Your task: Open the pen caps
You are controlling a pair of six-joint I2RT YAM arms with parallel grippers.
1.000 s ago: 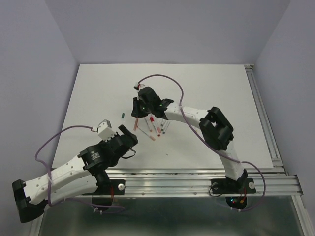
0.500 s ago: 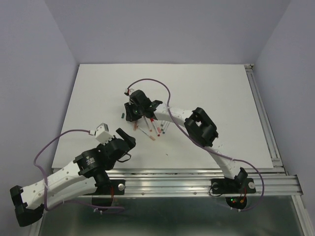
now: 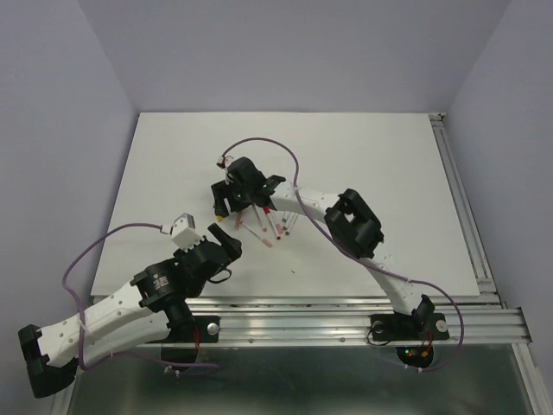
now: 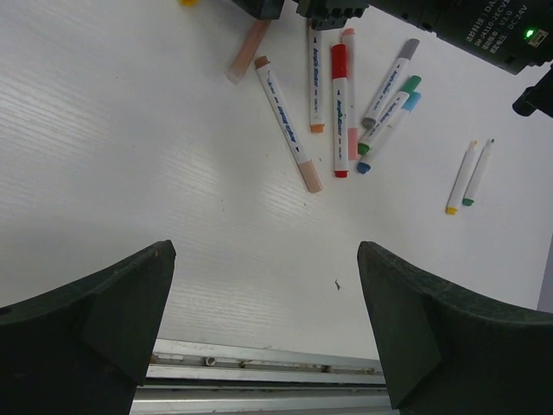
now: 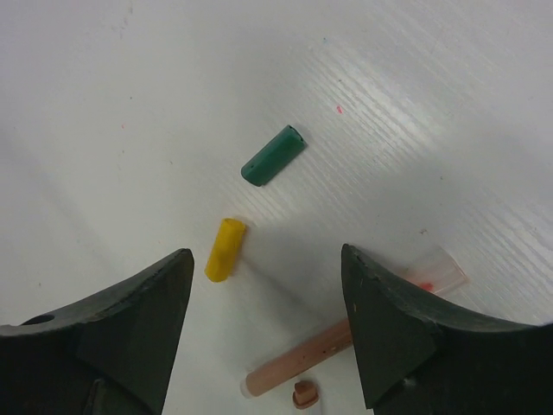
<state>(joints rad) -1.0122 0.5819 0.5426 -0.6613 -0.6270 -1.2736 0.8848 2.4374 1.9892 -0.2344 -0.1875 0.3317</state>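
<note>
Right wrist view: right pincer (image 5: 265, 259) gapes empty, yellow cap (image 5: 225, 249) lying loose just ahead of one finger, so that cap looks done and next comes gripping another capped pen (image 4: 340, 104).

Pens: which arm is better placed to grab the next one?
Probably right. The right pincer is open with the peach pen lying between its fingers; the left pincer, also open, has the pens well ahead of it.
</note>
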